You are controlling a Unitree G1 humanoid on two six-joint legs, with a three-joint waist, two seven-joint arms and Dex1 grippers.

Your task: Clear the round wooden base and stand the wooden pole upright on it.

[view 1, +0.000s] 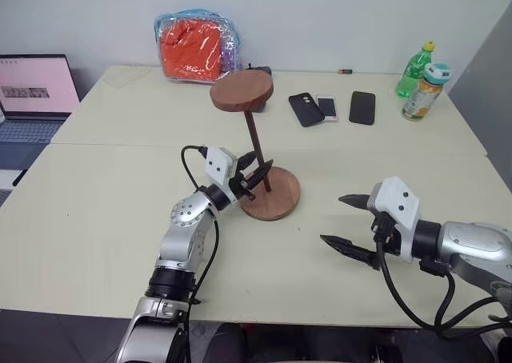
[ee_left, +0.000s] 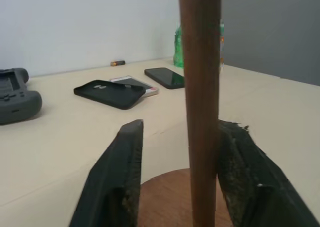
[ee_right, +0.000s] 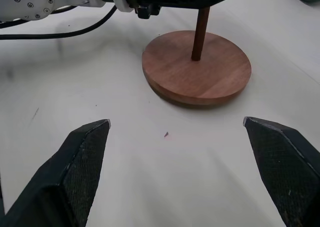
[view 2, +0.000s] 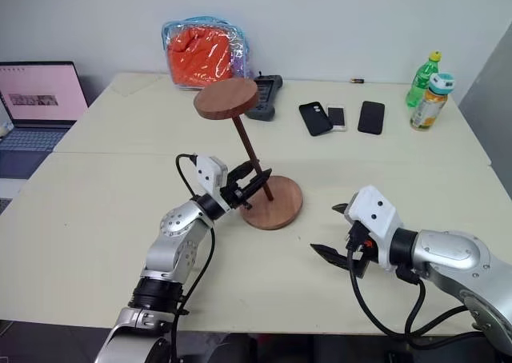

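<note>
Standing on round wooden base: wooden pole | left gripper parted around pole | right gripper wide, empty

The round wooden base and the wooden pole are the same reddish brown, on a pale cream table. Both grippers have black fingers and white and silver housings. At the back sit a clear blue-edged bag of orange stuff, two black phones beside a pinkish one, a green bottle (yellow cap) and an orange-labelled one.
</note>
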